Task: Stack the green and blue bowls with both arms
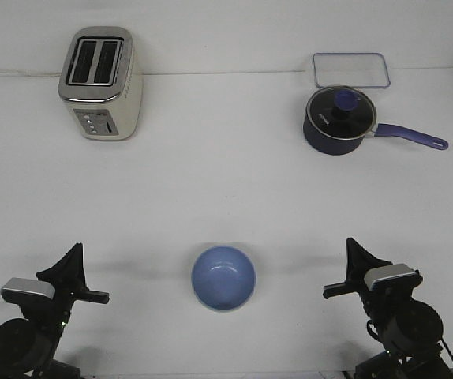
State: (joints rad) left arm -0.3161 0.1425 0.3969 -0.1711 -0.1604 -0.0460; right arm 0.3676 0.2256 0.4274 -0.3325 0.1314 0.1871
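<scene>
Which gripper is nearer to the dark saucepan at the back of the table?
Right. The right gripper is at the front, on the same side as the saucepan; the left gripper sits across the table, diagonally opposite.

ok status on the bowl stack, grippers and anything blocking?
Left gripper and right gripper raised at table edge, holding nothing; jaw state unclear. Blue bowl upright between them; no separate green bowl visible. Toaster, saucepan far back.
</scene>
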